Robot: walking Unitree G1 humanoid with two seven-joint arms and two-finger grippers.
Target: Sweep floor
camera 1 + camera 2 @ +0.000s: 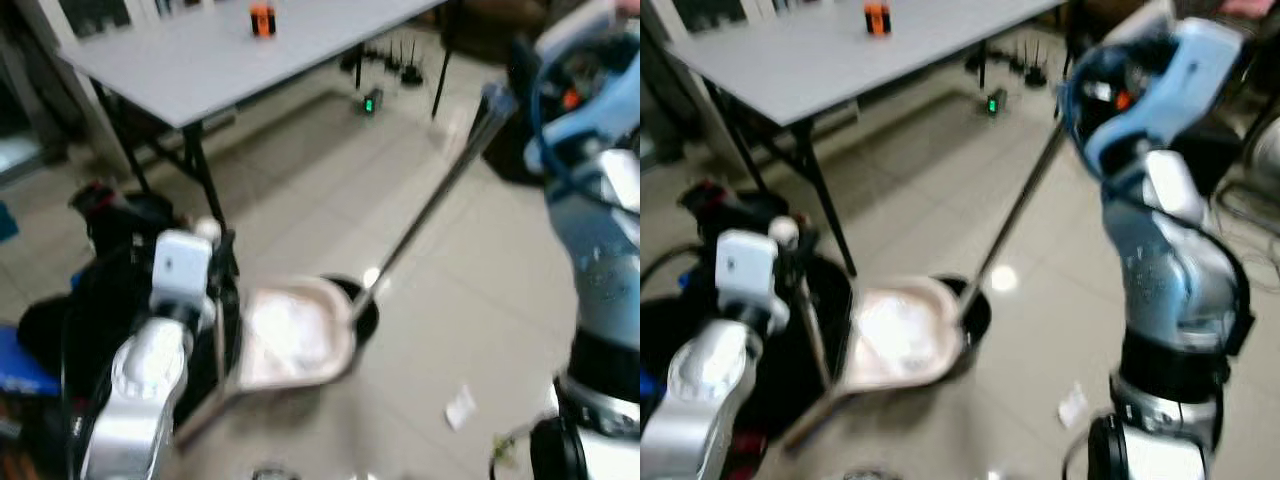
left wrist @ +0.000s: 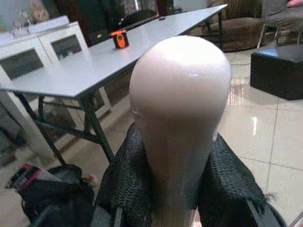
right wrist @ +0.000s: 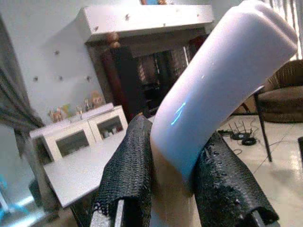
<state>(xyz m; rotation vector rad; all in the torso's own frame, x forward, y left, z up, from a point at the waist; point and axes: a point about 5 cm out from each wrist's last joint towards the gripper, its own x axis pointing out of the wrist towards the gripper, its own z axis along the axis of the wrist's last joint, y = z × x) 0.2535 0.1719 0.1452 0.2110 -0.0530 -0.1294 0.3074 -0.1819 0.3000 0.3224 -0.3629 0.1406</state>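
Note:
My left gripper (image 2: 177, 156) is shut on the rounded pale-pink top of the broom handle (image 2: 180, 94), black fingers (image 2: 128, 179) pressed on both sides. The pink dustpan (image 1: 295, 335) is held above the tiled floor in front of me with white debris inside. My right gripper (image 3: 175, 161) is shut on the white end of the dustpan handle (image 3: 222, 80). The dustpan's metal pole (image 1: 430, 205) slants down from the upper right to the dustpan's right edge. A white paper scrap (image 1: 460, 407) lies on the floor to the right.
A grey folding table (image 1: 230, 60) with an orange object (image 1: 262, 20) stands ahead on the left, its black legs (image 1: 200, 175) close to the dustpan. Black bags (image 1: 110, 220) sit at my left. A green-lit device (image 1: 370, 102) and cables lie beyond the table.

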